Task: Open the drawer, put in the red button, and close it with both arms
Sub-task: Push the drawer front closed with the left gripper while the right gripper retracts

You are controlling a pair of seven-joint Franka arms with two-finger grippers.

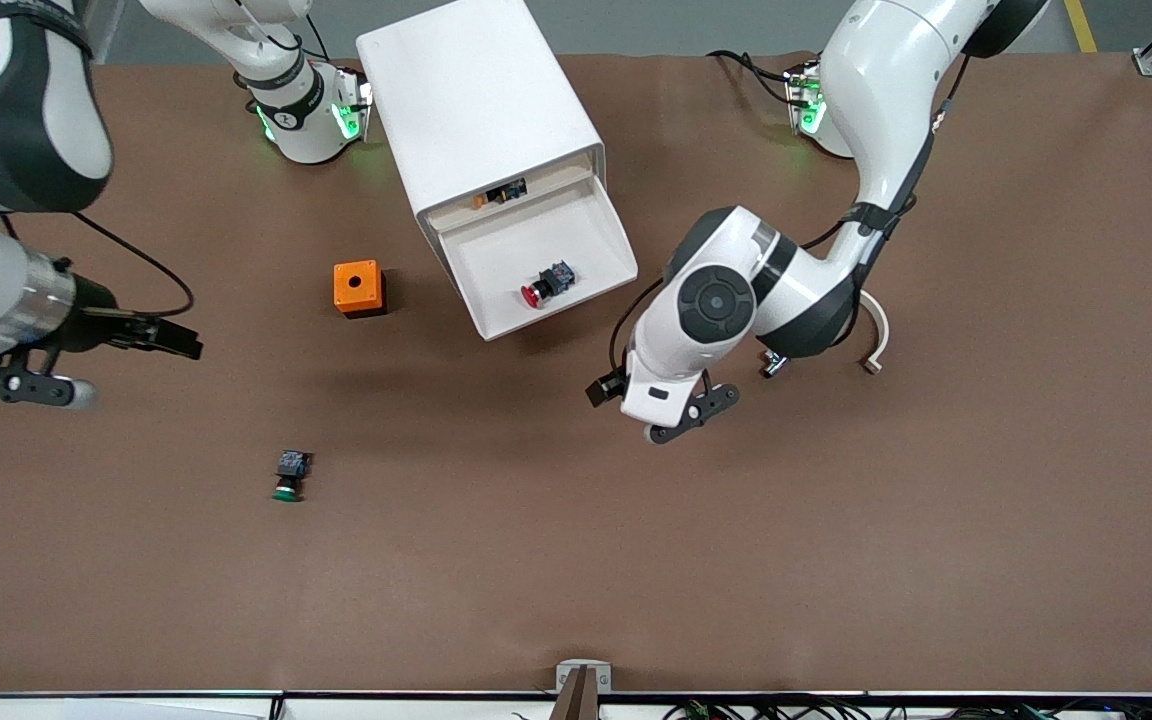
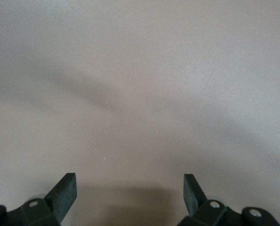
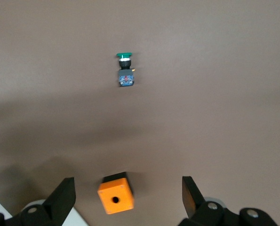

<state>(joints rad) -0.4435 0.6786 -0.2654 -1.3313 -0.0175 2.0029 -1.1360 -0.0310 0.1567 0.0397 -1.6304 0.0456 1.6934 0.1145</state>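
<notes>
Red button point(image 1: 547, 283) lying inside the open drawer point(image 1: 496, 325), light stiff plastic likely to slide shut under 2 flat pushes on its front wall, with left gripper point(image 2: 130, 193) and right gripper point(image 3: 128, 197) over the tabletop point(image 1: 836, 520), jaws apart.

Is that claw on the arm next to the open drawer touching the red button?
Apart. The front view shows the red button lying in the drawer, while the left gripper hangs over bare table. The left wrist view shows nothing between its open fingers.

Matt brown table point(image 1: 836, 550); smooth, glossy white plastic drawer point(image 1: 496, 260).
</notes>
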